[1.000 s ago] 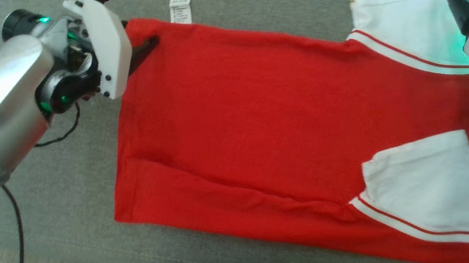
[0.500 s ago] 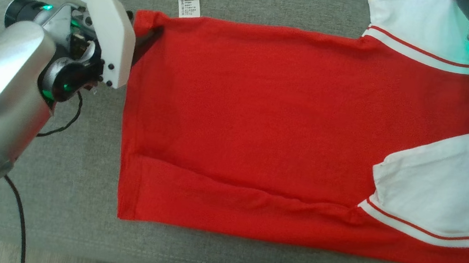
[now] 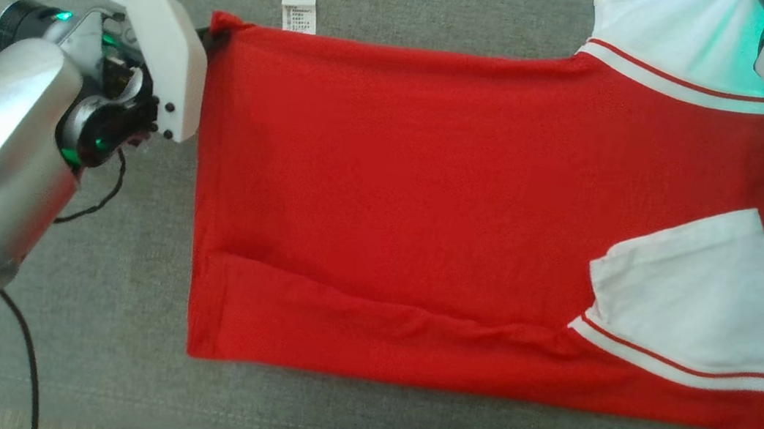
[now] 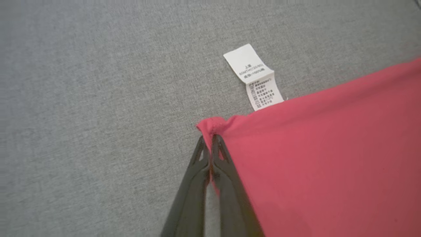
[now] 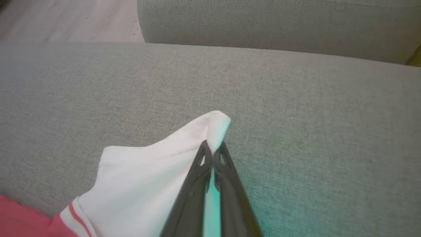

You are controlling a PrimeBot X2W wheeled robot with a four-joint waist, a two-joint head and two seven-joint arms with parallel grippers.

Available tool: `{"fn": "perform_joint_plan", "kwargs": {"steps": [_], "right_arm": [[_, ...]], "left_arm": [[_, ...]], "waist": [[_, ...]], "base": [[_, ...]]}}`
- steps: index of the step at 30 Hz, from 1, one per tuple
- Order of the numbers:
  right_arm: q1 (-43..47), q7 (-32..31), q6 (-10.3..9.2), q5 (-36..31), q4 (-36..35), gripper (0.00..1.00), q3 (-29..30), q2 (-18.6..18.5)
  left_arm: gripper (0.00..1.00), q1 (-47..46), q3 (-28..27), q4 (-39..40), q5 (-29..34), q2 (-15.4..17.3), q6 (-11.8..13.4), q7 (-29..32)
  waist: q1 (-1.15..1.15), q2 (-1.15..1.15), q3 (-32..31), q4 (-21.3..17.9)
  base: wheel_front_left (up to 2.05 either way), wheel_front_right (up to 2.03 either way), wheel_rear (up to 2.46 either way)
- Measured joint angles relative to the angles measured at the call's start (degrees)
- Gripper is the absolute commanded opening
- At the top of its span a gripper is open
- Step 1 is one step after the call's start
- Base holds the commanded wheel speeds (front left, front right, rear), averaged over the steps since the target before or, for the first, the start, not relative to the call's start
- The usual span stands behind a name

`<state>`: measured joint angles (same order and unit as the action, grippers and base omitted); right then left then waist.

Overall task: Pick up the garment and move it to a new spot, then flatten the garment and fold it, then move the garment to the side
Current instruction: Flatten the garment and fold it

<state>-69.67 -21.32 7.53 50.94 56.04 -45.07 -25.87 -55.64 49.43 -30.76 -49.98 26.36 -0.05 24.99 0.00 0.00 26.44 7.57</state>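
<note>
Across the grey fabric surface (image 3: 354, 425) you have the red garment (image 3: 431, 177) spread flat in the middle of the head view. Its folded sleeve (image 3: 688, 299) is tucked over the body at 4 o'clock, and its outer sleeve (image 3: 673, 24) reaches out at 1 o'clock. Your left end effector (image 4: 208, 140) is pinched tight on the garment's red corner at 10 o'clock, your right end effector (image 5: 213, 146) is clamped on the outer sleeve's white tip at 1 o'clock, and the white care label (image 3: 299, 0) lies at 11 o'clock, near the left-held corner.
</note>
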Motion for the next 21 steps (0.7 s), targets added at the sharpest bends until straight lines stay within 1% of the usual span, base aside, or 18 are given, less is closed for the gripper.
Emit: {"fn": "perform_joint_plan", "kwargs": {"steps": [6, 12, 14, 21], "right_arm": [[-0.1, 5.2, 0.00, 1.8, -0.1, 0.00, -2.9, 0.4], [0.0, 5.2, 0.00, 5.8, -2.0, 0.00, -6.3, 0.3], [0.2, 5.2, 0.00, 6.8, -3.4, 0.00, -8.0, -0.2], [4.2, 3.3, 0.00, 10.9, -9.2, 0.00, -13.7, -3.4]], "left_arm": [[0.00, 0.0, 0.0, -1.4, 0.0, 0.3, 0.1, -0.5], [0.00, 0.4, 0.2, -2.4, 0.0, 0.5, 0.0, 0.3], [0.00, 0.6, 0.4, -2.4, -0.3, 0.9, -0.5, 1.1], [0.00, 4.8, 1.4, -1.9, -1.5, 4.0, -1.1, 3.3]], "waist": [[0.00, 0.00, -1.7, -0.9], [0.00, 0.00, -3.7, -1.9], [0.00, 0.00, -4.6, -2.2], [0.00, 0.00, -8.3, -3.8]], "base": [[0.00, 0.00, 0.00], [0.00, 0.00, 0.00], [0.00, 0.00, 0.00], [0.00, 0.00, 0.00]]}}
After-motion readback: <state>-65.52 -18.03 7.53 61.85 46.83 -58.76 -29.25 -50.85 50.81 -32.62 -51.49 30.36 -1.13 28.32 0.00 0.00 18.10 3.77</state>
